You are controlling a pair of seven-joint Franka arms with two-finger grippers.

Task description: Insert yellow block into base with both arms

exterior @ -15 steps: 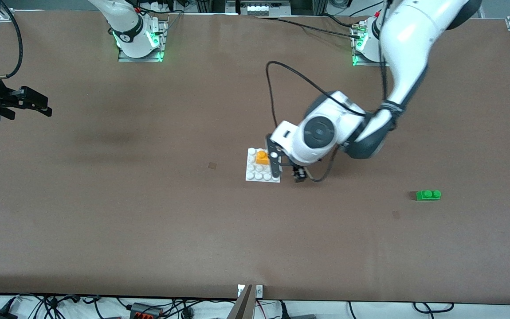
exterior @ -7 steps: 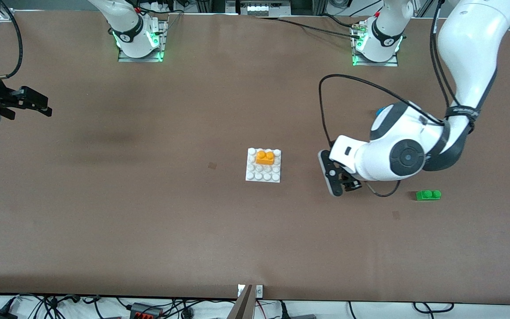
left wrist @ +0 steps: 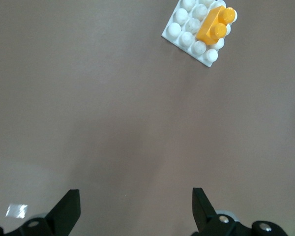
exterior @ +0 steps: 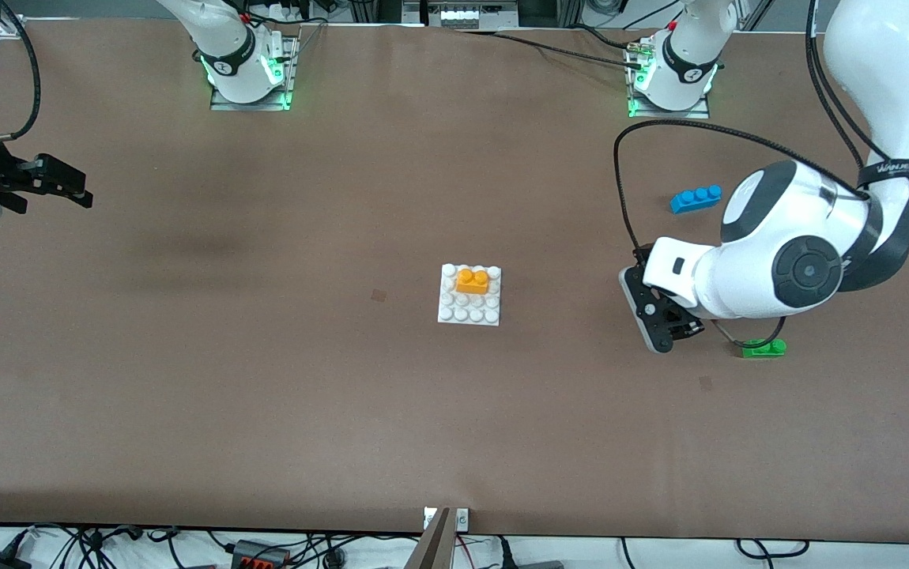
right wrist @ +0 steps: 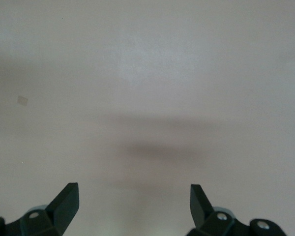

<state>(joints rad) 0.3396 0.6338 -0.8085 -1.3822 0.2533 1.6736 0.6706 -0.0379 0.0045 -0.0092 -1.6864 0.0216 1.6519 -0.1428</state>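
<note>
Now: yellow block (exterior: 473, 281) seen seated on base (exterior: 448, 310), well clear of left end effector (exterior: 664, 316), spread wide, empty. Right end effector (exterior: 67, 187) parked wide, empty. Block judged light, rigid; best pinched at flat sides.

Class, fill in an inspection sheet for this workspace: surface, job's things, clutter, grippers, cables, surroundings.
Surface: brown table, faint dark smudges.
Job's things: yellow block seated on the white base, one stud row in from the base's edge farthest from the front camera.
Clutter: green brick, blue brick, both toward the left arm's end.
Grippers: left gripper open, empty, beside the green brick; right gripper open, waiting at the table's edge.
Cables: black cable looping from the left arm.
Surroundings: wires along the table's edges.
</note>
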